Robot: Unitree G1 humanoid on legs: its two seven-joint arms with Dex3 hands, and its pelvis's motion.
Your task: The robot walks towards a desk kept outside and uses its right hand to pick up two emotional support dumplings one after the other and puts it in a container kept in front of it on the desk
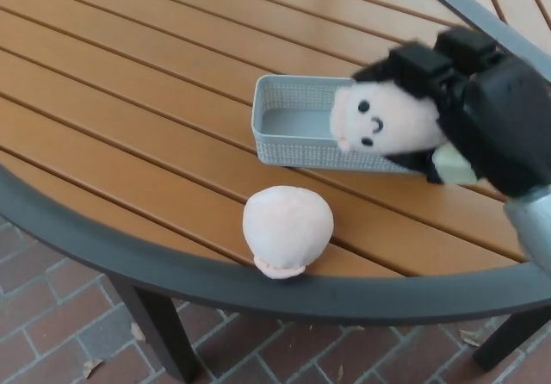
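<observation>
Right hand point(482, 108) sits at the upper right of the frame, black fingers point(413, 61) clamped around a dumpling plush point(387, 119). Plush is off the table, held in the air in front of the gray basket point(288, 121) and covering its right half from this view. Face side points toward the camera: two black dot eyes and a small curved mouth, slightly tilted. Fingers wrap over the top and back of it; thumb side is hidden behind the plush. A pale patch shows on the hand just below the plush. Silver forearm point(534, 229) enters from the right edge, lower right. Basket is rectangular, mesh-walled, sitting flat on the wooden slat table point(129, 100), upper middle of frame; the visible left part of its inside holds nothing. Second dumpling plush point(287, 225) lies on the table at lower center, just inside the dark table rim point(103, 250), well apart from the hand and near the basket's front wall but not touching it. It faces away or down, so only a plain peach dome with a small nub at the bottom edge shows. A dark metal bar point(482, 18) crosses the table at the upper right corner. Brick paving point(52, 332) is visible below the rim, along with a dark table leg point(159, 337). Left hand is out of view.
</observation>
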